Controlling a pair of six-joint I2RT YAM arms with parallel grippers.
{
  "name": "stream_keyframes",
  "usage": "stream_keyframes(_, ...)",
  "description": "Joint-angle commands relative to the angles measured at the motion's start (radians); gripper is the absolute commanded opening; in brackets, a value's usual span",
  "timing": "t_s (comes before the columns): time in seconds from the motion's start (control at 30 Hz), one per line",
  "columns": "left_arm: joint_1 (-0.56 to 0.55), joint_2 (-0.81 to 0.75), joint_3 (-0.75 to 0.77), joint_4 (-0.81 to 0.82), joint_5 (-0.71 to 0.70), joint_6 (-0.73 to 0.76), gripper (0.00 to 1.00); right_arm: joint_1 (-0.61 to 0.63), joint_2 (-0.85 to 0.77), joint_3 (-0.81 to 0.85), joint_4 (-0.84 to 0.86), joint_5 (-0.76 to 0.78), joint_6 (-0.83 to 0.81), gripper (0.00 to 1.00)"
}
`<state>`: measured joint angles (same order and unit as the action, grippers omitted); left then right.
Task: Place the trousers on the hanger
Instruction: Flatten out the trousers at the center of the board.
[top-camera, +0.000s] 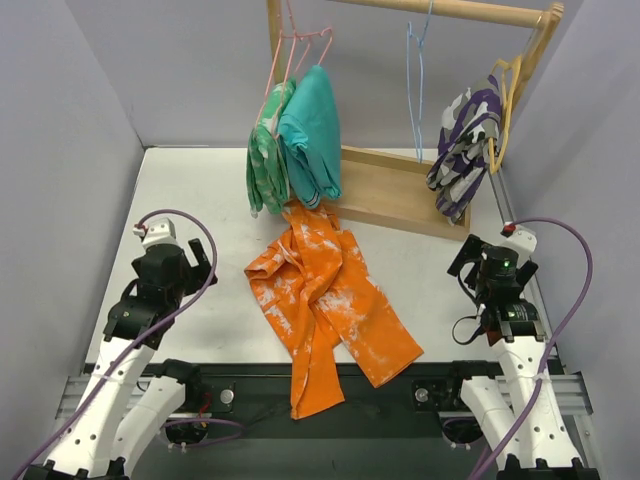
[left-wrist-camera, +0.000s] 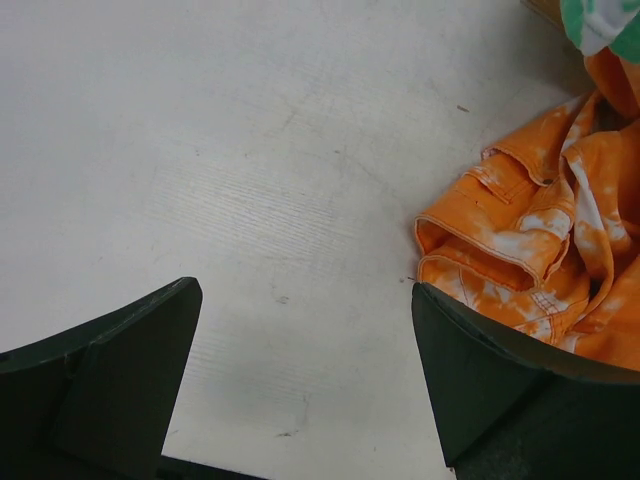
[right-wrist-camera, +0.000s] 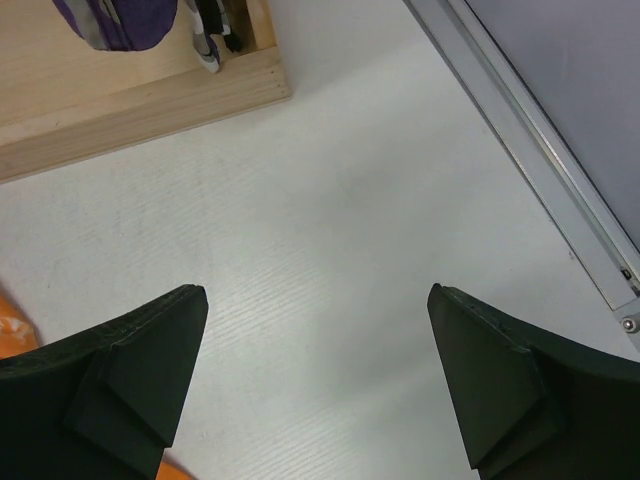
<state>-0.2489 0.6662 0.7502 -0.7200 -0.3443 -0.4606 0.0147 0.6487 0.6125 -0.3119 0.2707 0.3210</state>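
**Left wrist view.** My left gripper (left-wrist-camera: 305, 290): jaws spread wide, holding nothing, over white table (left-wrist-camera: 250, 150). Folded edge of trousers (left-wrist-camera: 530, 250) lies near finger at right of view.

**Right wrist view.** My right gripper (right-wrist-camera: 315, 292): jaws spread wide, holding nothing, over table near wooden base (right-wrist-camera: 130, 110).

**Top view.** Trousers crumpled on table centre, between my two arms, one leg reaching over near edge. Hanger (top-camera: 417, 90) hooked on wooden rail (top-camera: 450, 8), between teal garment (top-camera: 312, 135) and purple-and-white garment (top-camera: 462, 150), well apart from trousers.

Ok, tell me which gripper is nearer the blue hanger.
Right. The right gripper is in front of the hanger, slightly to its right; the left gripper is far off to its left, past the trousers.
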Motion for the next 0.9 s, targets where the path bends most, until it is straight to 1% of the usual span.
stream_keyframes(0.0,0.0,0.026,0.086,-0.087,-0.068,-0.042,0.97,0.001,0.029,0.088,-0.065,0.021,0.003,1.0)
stream_keyframes(0.03,-0.001,0.033,0.077,-0.097,-0.093,-0.067,0.97,0.002,0.035,0.093,-0.069,0.01,-0.002,1.0)
stream_keyframes(0.07,0.002,0.059,0.069,-0.128,-0.158,-0.105,0.97,0.001,0.042,0.096,-0.072,-0.013,-0.005,1.0)
stream_keyframes(0.1,0.002,0.075,0.06,-0.125,-0.156,-0.143,0.97,0.001,0.057,0.101,-0.078,-0.013,0.001,1.0)
stream_keyframes(0.13,0.002,0.085,0.051,-0.099,-0.122,-0.121,0.98,-0.001,0.061,0.104,-0.081,-0.011,0.025,1.0)
stream_keyframes(0.17,-0.001,0.098,0.04,-0.023,-0.06,-0.096,0.97,-0.001,0.066,0.107,-0.084,-0.001,0.044,1.0)
stream_keyframes(0.23,-0.006,0.098,0.006,0.046,-0.015,-0.082,0.97,-0.005,0.074,0.119,-0.105,0.012,0.097,1.0)
stream_keyframes(0.27,-0.007,0.092,-0.009,0.141,0.014,-0.064,0.97,-0.007,0.069,0.122,-0.11,0.007,0.11,1.0)
stream_keyframes(0.3,-0.018,0.096,-0.038,0.192,0.093,-0.012,0.97,-0.009,0.069,0.124,-0.116,-0.02,0.116,1.0)
stream_keyframes(0.33,-0.026,0.104,-0.048,0.233,0.112,-0.001,0.97,-0.012,0.068,0.122,-0.119,-0.036,0.125,1.0)
stream_keyframes(0.37,-0.038,0.134,-0.052,0.279,0.125,0.002,0.97,-0.01,0.072,0.121,-0.121,-0.053,0.131,1.0)
stream_keyframes(0.43,-0.088,0.18,-0.046,0.31,0.154,0.016,0.97,-0.01,0.078,0.121,-0.142,-0.08,0.151,1.0)
stream_keyframes(0.5,-0.145,0.246,-0.032,0.343,0.145,0.034,0.97,-0.012,0.089,0.122,-0.161,-0.111,0.165,1.0)
stream_keyframes(0.53,-0.211,0.265,-0.026,0.359,0.133,0.04,0.97,-0.01,0.092,0.119,-0.162,-0.122,0.168,1.0)
stream_keyframes(0.63,-0.272,0.321,-0.031,0.438,0.155,0.051,0.97,-0.01,0.097,0.107,-0.162,-0.163,0.178,1.0)
stream_keyframes(0.67,-0.277,0.357,-0.032,0.461,0.163,0.051,0.97,-0.009,0.103,0.104,-0.162,-0.18,0.178,1.0)
stream_keyframes(0.77,-0.288,0.441,-0.026,0.461,0.162,0.051,0.97,-0.007,0.112,0.095,-0.162,-0.252,0.184,0.99)
stream_keyframes(0.87,-0.3,0.496,-0.034,0.478,0.162,0.054,0.97,-0.004,0.106,0.066,-0.162,-0.316,0.207,0.98)
